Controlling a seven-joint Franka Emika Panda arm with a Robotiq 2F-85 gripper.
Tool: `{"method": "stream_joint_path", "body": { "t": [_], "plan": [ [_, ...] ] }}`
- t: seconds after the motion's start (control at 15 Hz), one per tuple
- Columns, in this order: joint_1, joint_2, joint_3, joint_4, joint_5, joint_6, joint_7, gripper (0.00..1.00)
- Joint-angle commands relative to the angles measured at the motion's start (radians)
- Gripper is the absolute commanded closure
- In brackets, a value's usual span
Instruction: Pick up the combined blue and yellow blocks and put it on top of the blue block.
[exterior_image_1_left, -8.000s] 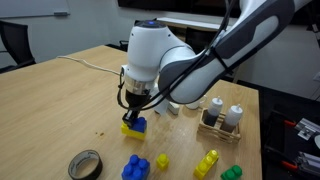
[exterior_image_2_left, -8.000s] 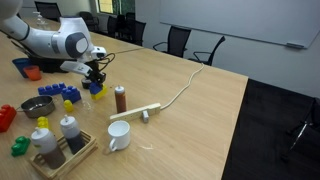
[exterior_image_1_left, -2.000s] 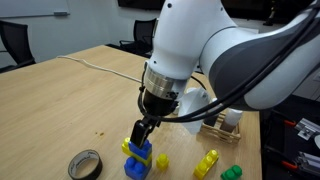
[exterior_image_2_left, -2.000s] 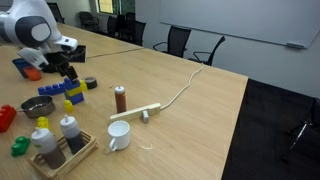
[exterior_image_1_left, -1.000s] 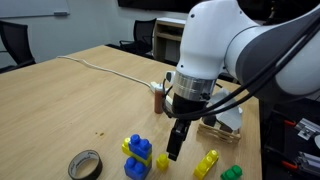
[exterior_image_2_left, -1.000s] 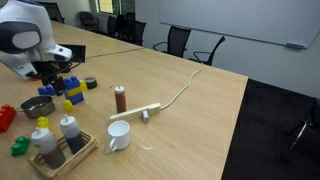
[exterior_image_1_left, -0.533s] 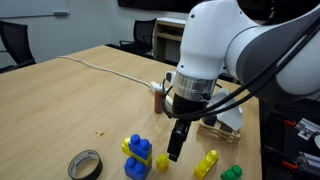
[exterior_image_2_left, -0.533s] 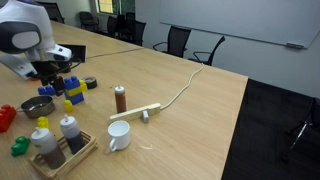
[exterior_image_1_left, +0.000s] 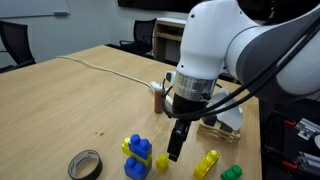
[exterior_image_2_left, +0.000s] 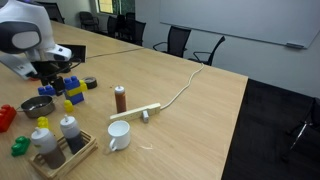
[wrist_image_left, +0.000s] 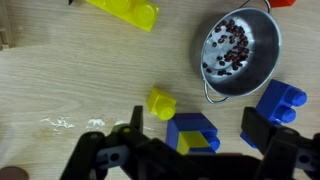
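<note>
The combined blue and yellow blocks (exterior_image_1_left: 139, 149) stand on top of the blue block (exterior_image_1_left: 136, 169), near the table's front edge. My gripper (exterior_image_1_left: 176, 143) hangs open just beside this stack, a little above the table, with nothing held. From above, in the wrist view, the pair (wrist_image_left: 192, 132) shows between my two spread fingers (wrist_image_left: 137, 122), apart from both. In an exterior view the stack (exterior_image_2_left: 73, 92) sits to the left of my gripper (exterior_image_2_left: 60, 72).
A small yellow block (exterior_image_1_left: 162, 160), a long yellow brick (exterior_image_1_left: 206, 163) and a green piece (exterior_image_1_left: 231, 172) lie close by. Another blue brick (wrist_image_left: 280, 102) and a metal bowl (wrist_image_left: 240, 48) sit beside the stack. A tape roll (exterior_image_1_left: 85, 163), brown bottle (exterior_image_2_left: 120, 98), mug (exterior_image_2_left: 119, 134) and shaker tray (exterior_image_2_left: 62, 145) stand around.
Nothing has moved in the last second. Two seconds ago my gripper was down at the stack; it has since lifted off sideways. Eight seconds ago it carried the pair.
</note>
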Motion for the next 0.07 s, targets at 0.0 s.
{"method": "stream_joint_path", "body": {
  "t": [0.0],
  "plan": [
    [-0.007,0.000,0.006,0.001,-0.004,-0.002,0.002,0.00]
  ]
}}
